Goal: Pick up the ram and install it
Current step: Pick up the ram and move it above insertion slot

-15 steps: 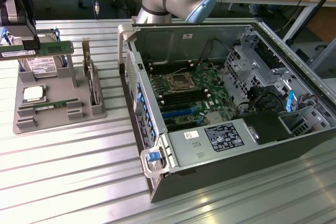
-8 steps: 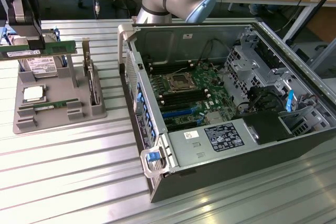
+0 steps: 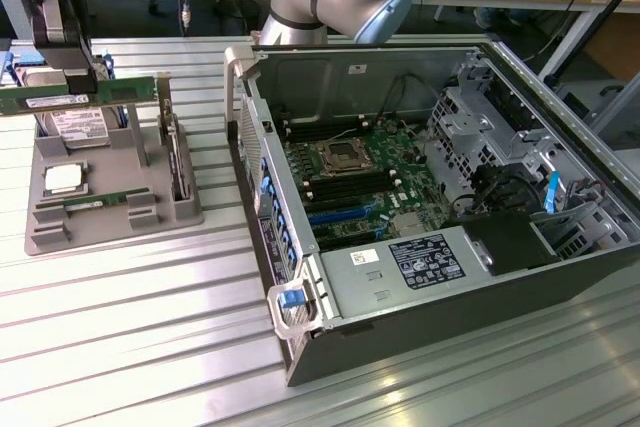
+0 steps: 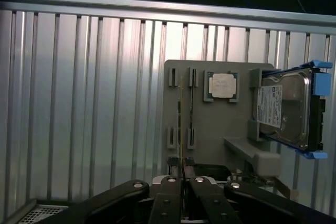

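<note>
Green ram [image 3: 80, 95] clenched in the hand [image 3: 68, 72], lifted above the grey holder [image 3: 105, 227] by the bench's [image 3: 150, 347] far edge.
The grip seems narrow (a thin pinch), so the stick could pivot or slip and foul the case [image 3: 450, 332] wall.

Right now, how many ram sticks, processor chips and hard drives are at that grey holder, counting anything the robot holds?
Ram sticks: 2, the held ram and the spare ram lying in the grey holder
Processor chip: 1
Hard drive: 1
Total: 4

Green ram [image 3: 85, 94], grey tray [image 3: 110, 232], silver ribbed table [image 3: 150, 347], black computer case [image 3: 450, 342].
</note>
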